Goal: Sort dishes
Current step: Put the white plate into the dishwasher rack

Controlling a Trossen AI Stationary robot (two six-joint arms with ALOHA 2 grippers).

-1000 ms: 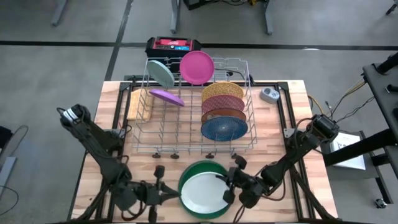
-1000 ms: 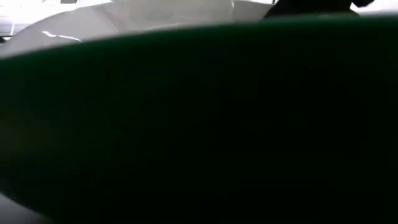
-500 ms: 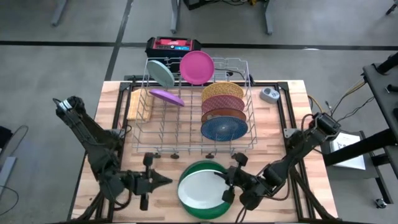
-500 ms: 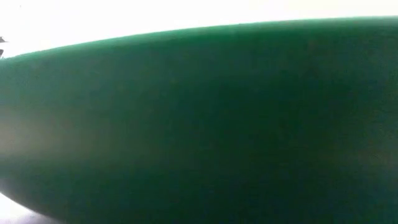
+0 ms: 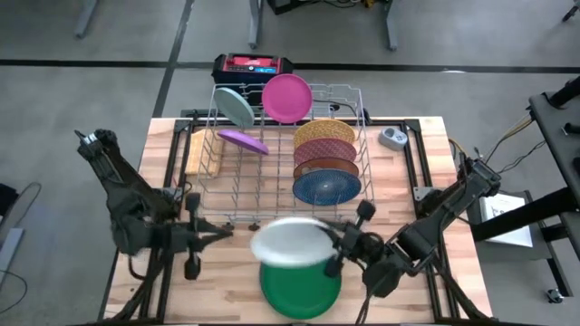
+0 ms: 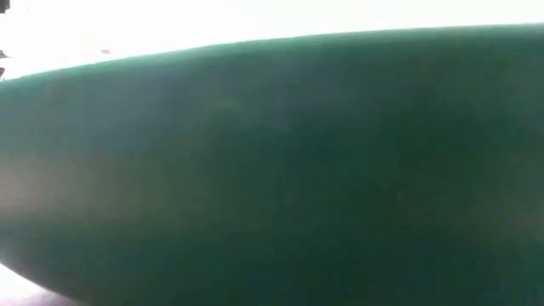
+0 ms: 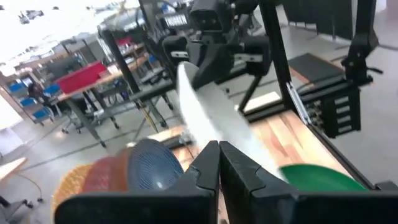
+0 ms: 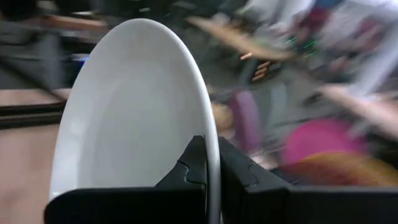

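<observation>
Right gripper (image 5: 332, 256) at lower centre-right of the high view, clamped on the rim of the white plate (image 5: 290, 242), held lifted over the green plate (image 5: 300, 285) on the wooden table (image 5: 426, 163). In the right wrist view, fingers pinching the plate's edge (image 8: 134, 112). Left gripper (image 5: 217, 234) at lower left of the high view, pressed together on nothing, just beside the white plate. Above centre, silver dish rack (image 5: 281, 163) holding a blue patterned plate (image 5: 325, 187), brown plate (image 5: 323, 167), maroon plate (image 5: 323, 150), and yellow plate (image 5: 323, 132) upright in a row at its right; purple plate (image 5: 242, 140) tilted at left; pale blue plate (image 5: 236, 108) and pink plate (image 5: 287, 98) along the top edge. Low view filled by green plate (image 6: 272, 170).
</observation>
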